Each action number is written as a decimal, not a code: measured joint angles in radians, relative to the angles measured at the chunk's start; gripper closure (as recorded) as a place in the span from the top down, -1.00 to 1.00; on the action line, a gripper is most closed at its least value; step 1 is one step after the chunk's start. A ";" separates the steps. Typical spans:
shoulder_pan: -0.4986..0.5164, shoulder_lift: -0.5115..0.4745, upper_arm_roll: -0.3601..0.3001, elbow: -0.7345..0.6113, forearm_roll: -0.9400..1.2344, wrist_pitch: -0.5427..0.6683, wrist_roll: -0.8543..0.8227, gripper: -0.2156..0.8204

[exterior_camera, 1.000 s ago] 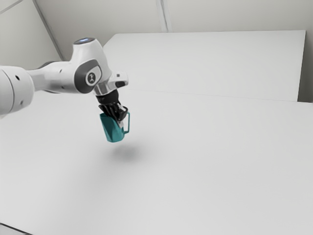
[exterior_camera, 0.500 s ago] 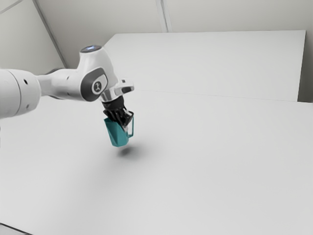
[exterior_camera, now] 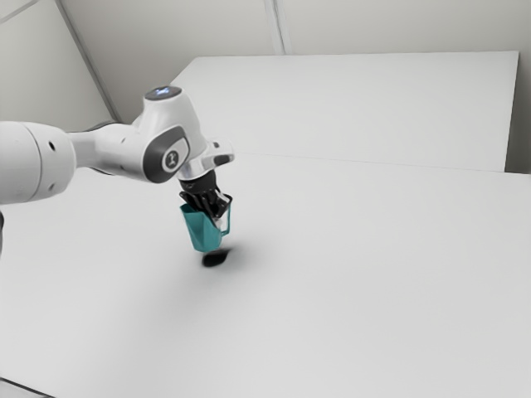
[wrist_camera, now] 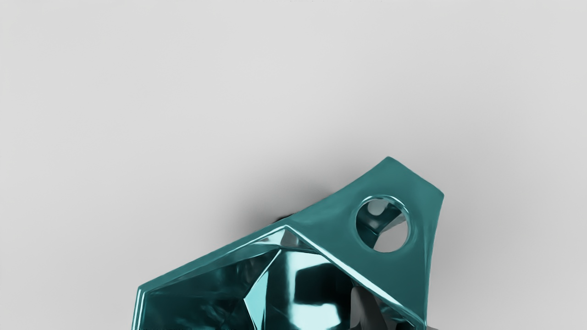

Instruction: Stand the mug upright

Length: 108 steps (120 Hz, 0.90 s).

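Lower now and farther toward the exterior view's right than in the earlier frames, the white arm (exterior_camera: 108, 151) has brought the gripper (exterior_camera: 214, 214) and the teal mug (exterior_camera: 201, 230) down nearer the table, and the shadow (exterior_camera: 216, 259) under the mug has grown darker and tighter. Largest of all is the pale table (exterior_camera: 348, 274), which spreads beneath everything, with a flat whitish panel (exterior_camera: 348, 108) beyond it. The arm reaches in from the exterior view's left, its wrist bent so that the black gripper points down at a slant. The gripper sits at the mug's rim, its fingers clamped on the mug's side wall: the wrist view shows one dark finger (wrist_camera: 367, 311) inside the mug, against that wall, and a sliver of grey just outside. The mug hangs above the table, a little apart from its shadow, mouth up and base down, close to upright but leaning slightly, with its base toward the exterior view's right. Its angular handle (wrist_camera: 419, 220) stands out on the exterior view's right of the body. Through the handle's broad, flat top goes a round hole (wrist_camera: 383, 224), with paler surfaces visible through it.
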 joint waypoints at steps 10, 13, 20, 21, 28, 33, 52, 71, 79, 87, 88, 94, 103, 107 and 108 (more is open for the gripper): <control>-0.009 0.003 0.000 -0.001 0.020 0.019 -0.012 -0.93; -0.011 0.005 0.000 -0.002 0.024 0.023 -0.016 -0.93; -0.017 0.009 -0.001 -0.002 0.030 0.036 -0.024 -0.93; -0.018 0.010 -0.001 -0.002 0.031 0.037 -0.026 -0.93; -0.022 0.017 -0.001 -0.003 0.034 0.049 -0.034 -0.93; -0.024 0.021 -0.001 -0.003 0.036 0.056 -0.039 -0.93; -0.026 0.024 0.000 -0.003 0.050 0.089 -0.058 -0.93; -0.027 0.026 0.000 -0.009 0.066 0.135 -0.072 -0.93; -0.027 0.029 0.001 -0.014 0.070 0.155 -0.077 -0.93; -0.027 0.030 0.001 -0.020 0.073 0.172 -0.082 -0.93; -0.027 0.030 0.001 -0.021 0.073 0.174 -0.082 -0.93; -0.027 0.031 0.001 -0.025 0.075 0.185 -0.086 -0.93; -0.026 0.035 0.001 -0.028 0.077 0.199 -0.090 -0.93; -0.026 0.037 0.001 -0.029 0.078 0.204 -0.092 -0.93; -0.026 0.037 0.001 -0.029 0.078 0.205 -0.092 -0.93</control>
